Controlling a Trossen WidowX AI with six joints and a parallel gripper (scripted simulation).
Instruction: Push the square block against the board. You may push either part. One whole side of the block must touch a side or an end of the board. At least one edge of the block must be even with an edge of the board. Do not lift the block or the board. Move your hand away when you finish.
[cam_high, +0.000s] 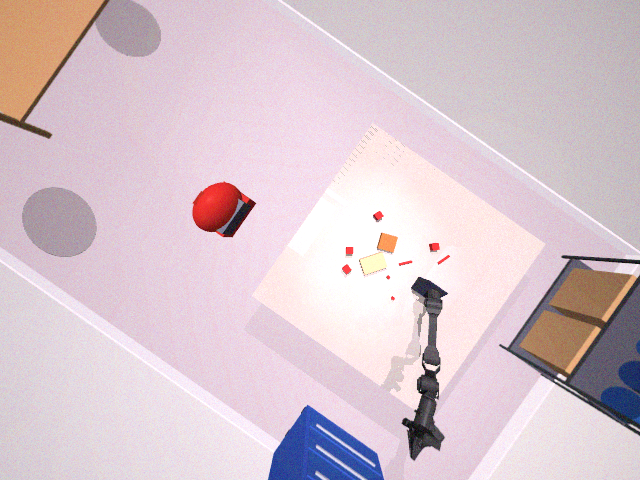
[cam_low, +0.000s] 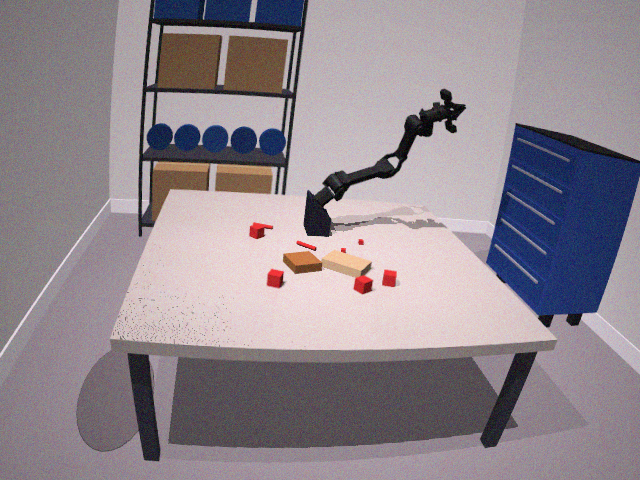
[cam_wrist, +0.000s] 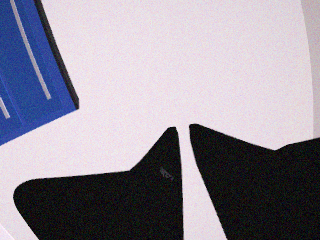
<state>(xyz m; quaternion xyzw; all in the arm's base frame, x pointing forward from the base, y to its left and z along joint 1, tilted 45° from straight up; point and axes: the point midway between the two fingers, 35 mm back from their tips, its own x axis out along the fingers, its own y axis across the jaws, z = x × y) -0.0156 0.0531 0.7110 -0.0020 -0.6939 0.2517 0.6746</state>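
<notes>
The orange square block lies flat on the table. The pale yellow rectangular board lies flat beside it. They are turned at an angle to each other: a corner of the board is close to one side of the block, with a wedge-shaped gap opening beside it. Whether that corner touches is too small to tell. My gripper is shut and empty, with only a thin gap between the fingertips. It is raised high, far from both parts, beyond the arm's base.
Red cubes and several others stand around the parts. Red rods and tiny red cubes lie between the parts and the arm's base. A blue cabinet stands beside the table.
</notes>
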